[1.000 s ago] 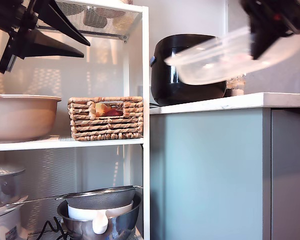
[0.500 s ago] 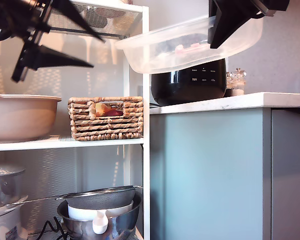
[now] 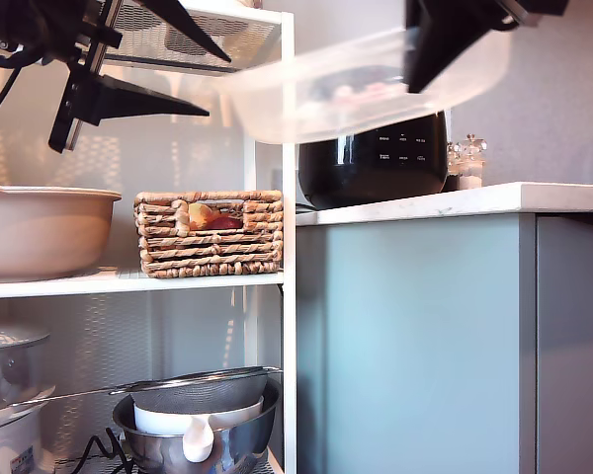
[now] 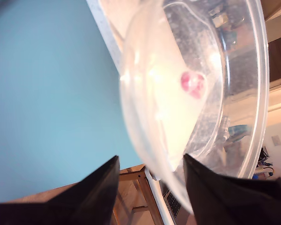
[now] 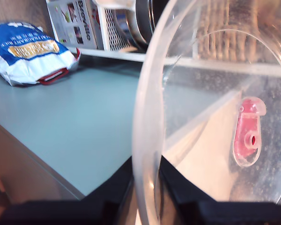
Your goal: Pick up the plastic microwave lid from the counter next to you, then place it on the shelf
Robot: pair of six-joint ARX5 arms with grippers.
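The jaws of my second gripper (image 5: pixel 147 190) pinch the rim of the plastic microwave lid (image 5: pixel 210 117), as you can see in the second wrist view. The jaws of my first gripper (image 4: pixel 150 173) stand spread, with the lid's edge just at their tips; the blur hides whether they touch. You'll find the lid tilted in the air above the counter (image 3: pixel 474 200), before the black cooker (image 3: pixel 376 163) and well above the shelf (image 3: pixel 128 283)

Shelf (image 3: pixel 128 284) w/ basket (image 3: pixel 210 233), bowl (image 3: pixel 42 229)
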